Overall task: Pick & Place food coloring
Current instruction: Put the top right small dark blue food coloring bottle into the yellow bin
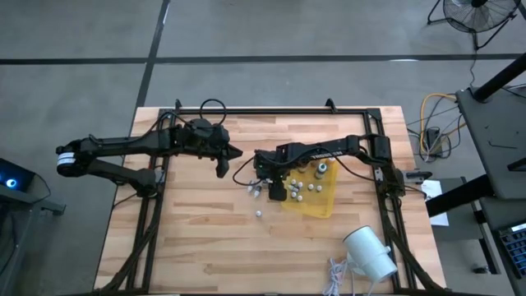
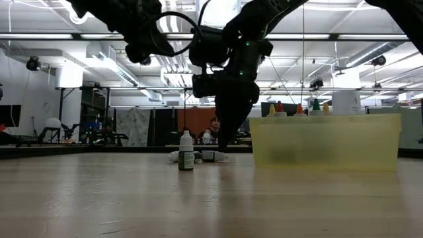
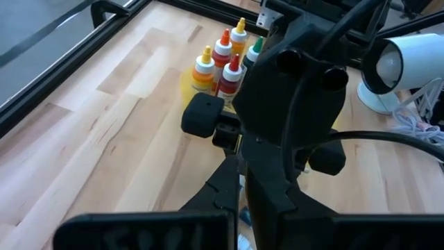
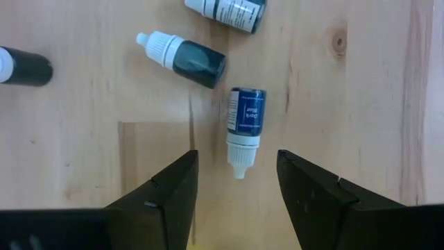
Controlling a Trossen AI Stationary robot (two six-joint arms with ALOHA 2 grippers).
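A small dark-blue bottle (image 4: 245,123) is lying on its side on the wooden surface (image 1: 205,238), its white cap pointing toward the right gripper (image 4: 236,187), which is hanging directly over it with its fingers spread, one on either side of the cap and not yet touching. Two more dark little bottles (image 4: 184,57) are lying just beyond it, and another is standing upright (image 2: 186,151) a little apart in the low view. From above, this cluster is sitting just beside the yellow container (image 1: 316,196), on the side toward the left arm, where several small pale vials (image 1: 297,187) and a handful of taller bottles with orange, red and green tops (image 3: 220,61) are already gathered.

To my eye the robot is in the reaching step: lining up on the blue bottle before a pick. The next move seems to call for coming down until the fingers straddle the bottle's body rather than the narrow cap, closing, lifting clear of the neighbours, then carrying it across to the yellow container.

The left gripper (image 1: 222,166) is waiting closed and empty above the surface, near the right arm. A big white cylinder (image 1: 370,252) is lying well apart at the surface's near edge.
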